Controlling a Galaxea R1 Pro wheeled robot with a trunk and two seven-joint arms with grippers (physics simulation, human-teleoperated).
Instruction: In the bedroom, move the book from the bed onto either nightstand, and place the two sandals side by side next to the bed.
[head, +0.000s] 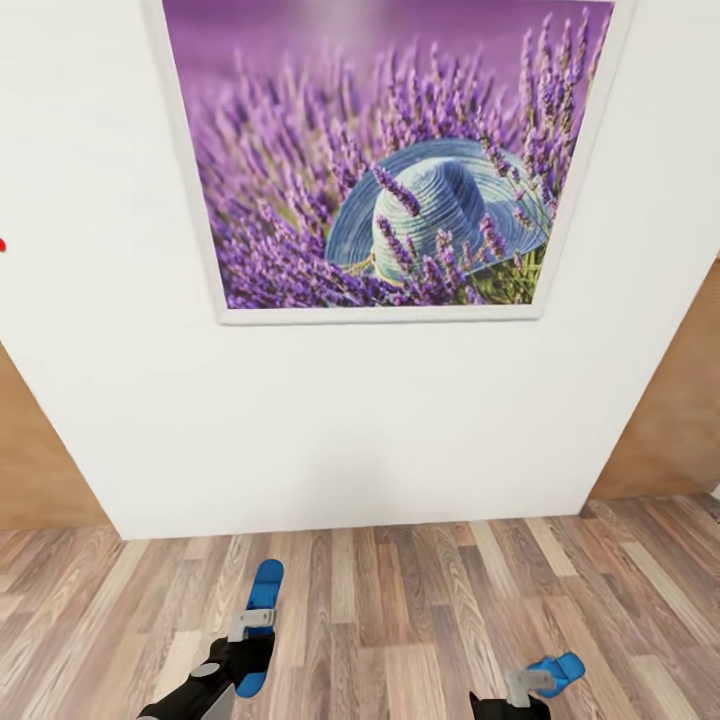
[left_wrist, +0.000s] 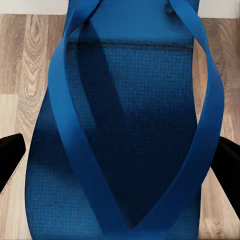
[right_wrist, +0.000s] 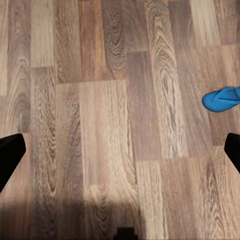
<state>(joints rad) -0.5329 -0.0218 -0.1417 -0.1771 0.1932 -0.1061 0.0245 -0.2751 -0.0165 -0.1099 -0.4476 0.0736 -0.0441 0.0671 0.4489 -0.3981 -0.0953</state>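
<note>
Clamping one blue sandal (head: 262, 610) by its sole edges, the left gripper (head: 250, 640) carries it above the plank floor (head: 400, 620). Light and floppy, it seems best pinched mid-sole. The right gripper (head: 520, 690) is not gripping the second sandal (head: 556, 670).

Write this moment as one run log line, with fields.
view: wall picture, plank floor | left gripper: shut on blue sandal | right gripper: open and empty
</note>
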